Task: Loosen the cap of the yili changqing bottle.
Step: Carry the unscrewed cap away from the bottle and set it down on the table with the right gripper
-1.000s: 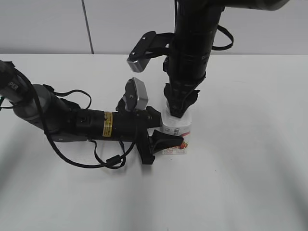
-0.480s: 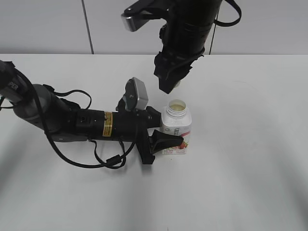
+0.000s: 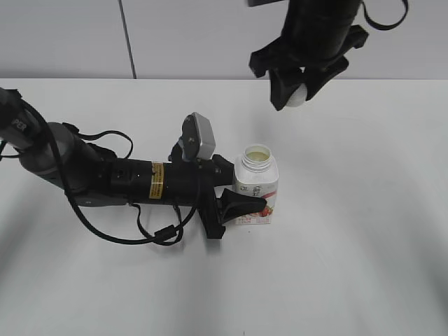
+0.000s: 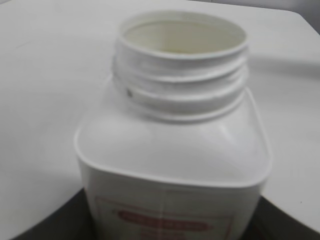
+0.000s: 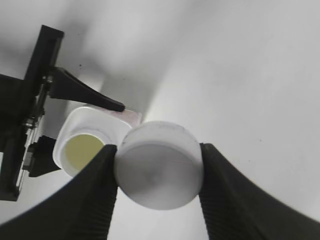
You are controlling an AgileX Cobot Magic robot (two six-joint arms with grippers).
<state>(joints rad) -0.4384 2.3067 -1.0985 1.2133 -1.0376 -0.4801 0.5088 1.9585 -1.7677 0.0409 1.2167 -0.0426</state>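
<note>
The yili changqing bottle point(image 3: 256, 187) stands upright on the white table, its threaded neck open and uncapped point(image 4: 181, 75). My left gripper point(image 3: 241, 205) is shut on the bottle's lower body, its fingers showing as dark corners in the left wrist view. My right gripper point(image 3: 294, 94) is shut on the white cap point(image 5: 159, 165) and holds it in the air, above and to the right of the bottle. The right wrist view looks down past the cap at the open bottle point(image 5: 85, 145).
The left arm point(image 3: 105, 178) lies low across the table's left half with a loose black cable point(image 3: 164, 231) beside it. The white table point(image 3: 364, 231) spreads to the right and front of the bottle. A grey wall stands behind.
My right gripper has lifted the cap off the bottle's neck and carried it up and to the right. The bottle's mouth now shows open. The left arm has not moved.
</note>
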